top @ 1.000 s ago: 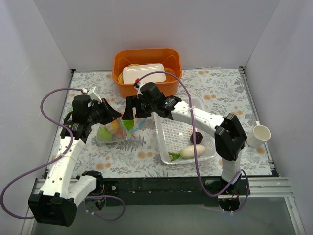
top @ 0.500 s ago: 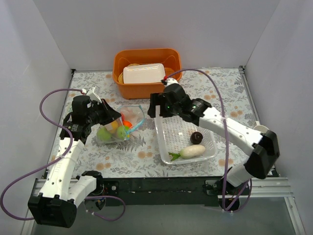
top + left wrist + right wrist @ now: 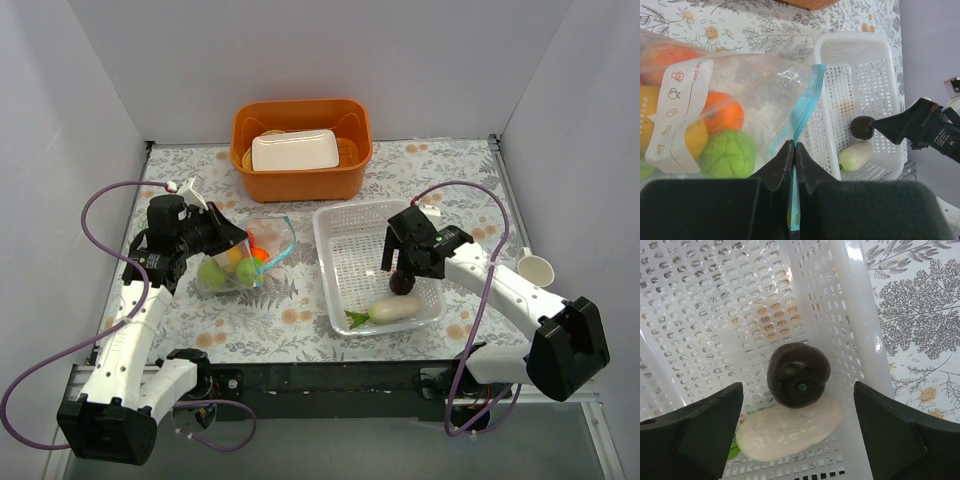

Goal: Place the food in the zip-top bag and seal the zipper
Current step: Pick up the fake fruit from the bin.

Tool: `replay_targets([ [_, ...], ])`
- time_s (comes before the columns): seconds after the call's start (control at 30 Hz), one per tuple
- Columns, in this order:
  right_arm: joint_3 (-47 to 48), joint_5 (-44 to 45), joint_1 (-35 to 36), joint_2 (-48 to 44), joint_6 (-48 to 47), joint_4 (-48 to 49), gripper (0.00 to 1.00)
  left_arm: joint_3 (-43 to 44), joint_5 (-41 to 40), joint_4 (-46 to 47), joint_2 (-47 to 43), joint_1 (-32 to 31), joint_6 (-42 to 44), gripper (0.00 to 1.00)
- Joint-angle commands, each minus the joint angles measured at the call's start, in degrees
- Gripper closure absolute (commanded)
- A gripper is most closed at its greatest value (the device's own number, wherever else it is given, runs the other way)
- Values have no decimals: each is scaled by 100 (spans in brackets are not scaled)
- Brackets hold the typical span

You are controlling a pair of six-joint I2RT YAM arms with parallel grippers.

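- My left gripper [image 3: 794, 150] is clenched on the zipper [image 3: 804, 102], pinching the blue-teal strip partway along the mouth.
- The zip-top bag [image 3: 243, 262] lies on the left of the table with its mouth gaping toward the basket, so the zipper is unsealed.
- Inside the bag I can see an orange [image 3: 723, 113], a green apple [image 3: 728, 153] and something yellow. I judge that most of the food is already loaded.
- To the right, the white mesh basket [image 3: 335, 222] holds what is left: the dark purple fruit [image 3: 798, 374] and, touching it on the near side, the white radish [image 3: 790, 428].
- My right gripper [image 3: 797, 390] hangs over the dark purple fruit with its fingers released and spread to either side. It is not grasping anything.
- Remaining, as I read it: both basket items go into the bag, then the zipper gets pressed shut along its length.
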Motion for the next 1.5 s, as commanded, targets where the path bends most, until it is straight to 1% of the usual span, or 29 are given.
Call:
replay_targets([
  [0.0,-79,237,-166,-55,158,1,2,-13,-24,36,-19,22,61,100],
  [0.17,-220,-87,-228,261,114,255,2,-39,-15,27,-36,22,79,100],
  [0.37,-238,-254,-228,411,88,343,7,-214,29,115,-45,22,88,100],
  [0.57,-151,-352,-237,578,79,133,12,-250,38,264,-63,22,114,100],
  [0.67,-89,-308,-228,692,140,54,12,-215,90,318,-125,22,132,100],
  [0.77,16,-386,-228,780,149,124,19,-302,309,414,-72,22,80,100],
  [0.87,122,-448,-228,903,132,98,31,-434,442,607,-80,22,0,100],
  [1.07,52,-597,-219,938,62,238,32,-408,389,555,-98,22,44,100],
  [1.13,35,-685,-211,1000,-9,273,38,-356,328,493,-89,22,79,100],
  [1.2,26,-694,-202,1000,-79,273,41,-329,301,484,-63,22,70,100],
  [1.27,17,-703,-211,965,-158,299,47,-294,240,467,-45,22,18,100],
  [1.33,43,-721,-211,869,-237,300,49,-233,213,423,-36,22,-9,100],
  [1.4,52,-799,-219,781,-299,378,62,-215,204,423,-36,22,-44,100],
  [1.47,104,-896,-211,728,-369,423,64,-180,239,414,-10,22,-53,100],
])
